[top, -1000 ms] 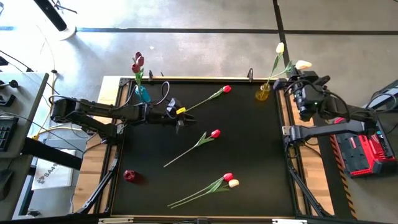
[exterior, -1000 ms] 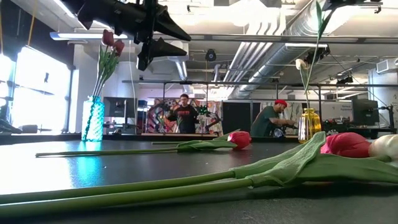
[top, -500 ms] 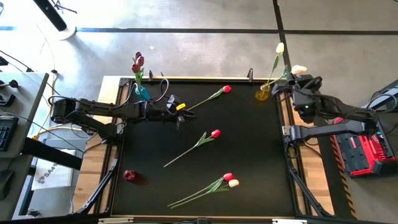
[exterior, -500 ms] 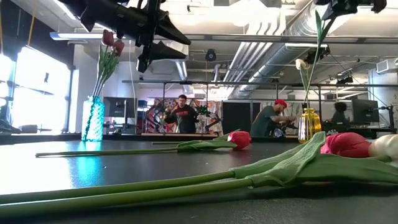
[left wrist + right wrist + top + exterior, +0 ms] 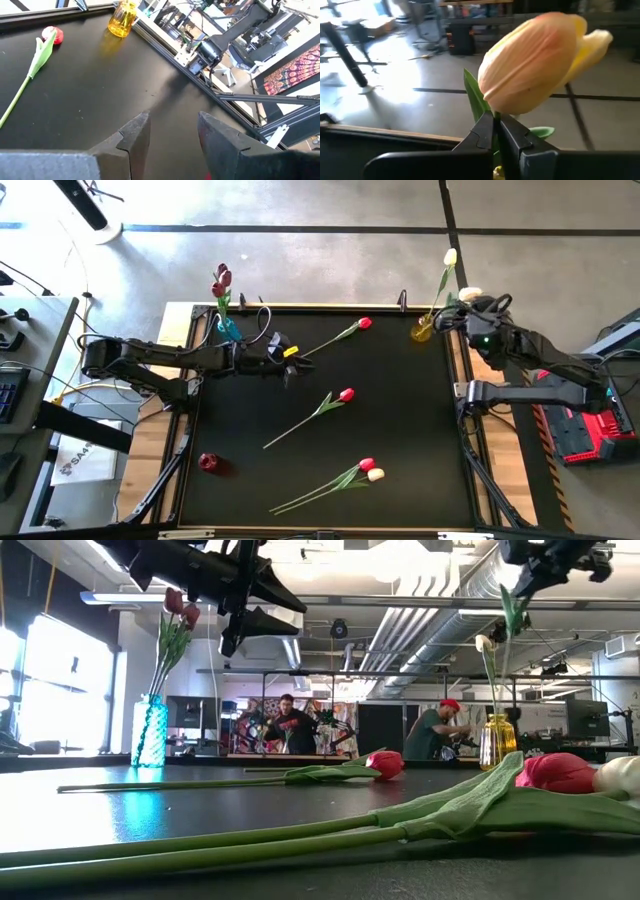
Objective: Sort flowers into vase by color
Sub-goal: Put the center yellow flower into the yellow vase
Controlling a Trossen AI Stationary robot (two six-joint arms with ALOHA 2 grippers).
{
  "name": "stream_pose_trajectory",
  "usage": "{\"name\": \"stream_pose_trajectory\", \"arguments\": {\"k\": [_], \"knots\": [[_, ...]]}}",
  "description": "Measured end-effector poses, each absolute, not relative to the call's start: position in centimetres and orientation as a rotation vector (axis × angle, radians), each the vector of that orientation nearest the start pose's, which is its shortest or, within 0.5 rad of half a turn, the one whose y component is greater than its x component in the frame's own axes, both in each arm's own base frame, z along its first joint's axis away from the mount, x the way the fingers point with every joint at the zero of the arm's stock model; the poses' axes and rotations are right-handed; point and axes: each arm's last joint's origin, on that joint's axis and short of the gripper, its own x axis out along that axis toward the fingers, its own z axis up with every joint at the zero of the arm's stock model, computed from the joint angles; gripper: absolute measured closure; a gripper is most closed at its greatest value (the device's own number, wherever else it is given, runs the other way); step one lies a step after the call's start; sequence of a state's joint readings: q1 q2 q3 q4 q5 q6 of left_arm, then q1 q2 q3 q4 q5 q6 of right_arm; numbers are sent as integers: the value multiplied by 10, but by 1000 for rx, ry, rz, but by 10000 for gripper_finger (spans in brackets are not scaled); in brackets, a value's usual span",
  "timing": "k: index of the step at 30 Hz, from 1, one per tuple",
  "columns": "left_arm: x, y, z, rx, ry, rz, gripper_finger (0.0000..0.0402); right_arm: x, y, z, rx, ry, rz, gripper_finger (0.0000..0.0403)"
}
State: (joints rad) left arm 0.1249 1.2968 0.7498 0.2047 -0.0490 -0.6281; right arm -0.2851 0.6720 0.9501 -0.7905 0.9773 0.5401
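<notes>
My right gripper (image 5: 472,304) is shut on a cream-white tulip (image 5: 540,55) beside the yellow vase (image 5: 422,330) at the table's far right corner. That vase holds one cream tulip (image 5: 450,257). My left gripper (image 5: 290,366) hovers open over the table's far left part, with nothing between its fingers (image 5: 142,127). A blue vase (image 5: 229,330) at the far left holds dark pink tulips (image 5: 221,280). Red tulips (image 5: 364,323) (image 5: 346,394) (image 5: 367,465) and a cream one (image 5: 376,474) lie flat on the black table. My right gripper pinches the cream tulip's stem (image 5: 495,117) just under the head, between its two fingertips (image 5: 482,132). The fingers reach almost level from the table's right side. The head stands above the fingers; leaf and stem (image 5: 512,615) hang below, over the yellow vase. Whether the stem's end is in the vase I cannot tell.
A small red vase (image 5: 207,462) stands at the table's near left. The table's rail (image 5: 200,75) runs past the yellow vase (image 5: 122,12). People stand in the room beyond the table (image 5: 290,725). The middle of the black table (image 5: 400,410) has a red tulip lying across it.
My right gripper has swung toward the table's left, nearer the yellow vase, sunk a little and turned at the wrist. The cream tulip went with it, its head now closer to the vase and its stem more tilted.
</notes>
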Motion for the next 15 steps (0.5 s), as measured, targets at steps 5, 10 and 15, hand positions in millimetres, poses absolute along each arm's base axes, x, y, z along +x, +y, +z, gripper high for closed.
{"name": "stream_pose_trajectory", "arguments": {"k": [5,10,15], "knots": [[278,37,249,-638,272,288,250,97,-63,369,177,201,-1414,403],[277,39,249,-639,269,297,250,101,-79,381,177,267,-1411,403],[277,39,249,-648,266,301,250,104,-92,386,189,297,-1408,403]]}}
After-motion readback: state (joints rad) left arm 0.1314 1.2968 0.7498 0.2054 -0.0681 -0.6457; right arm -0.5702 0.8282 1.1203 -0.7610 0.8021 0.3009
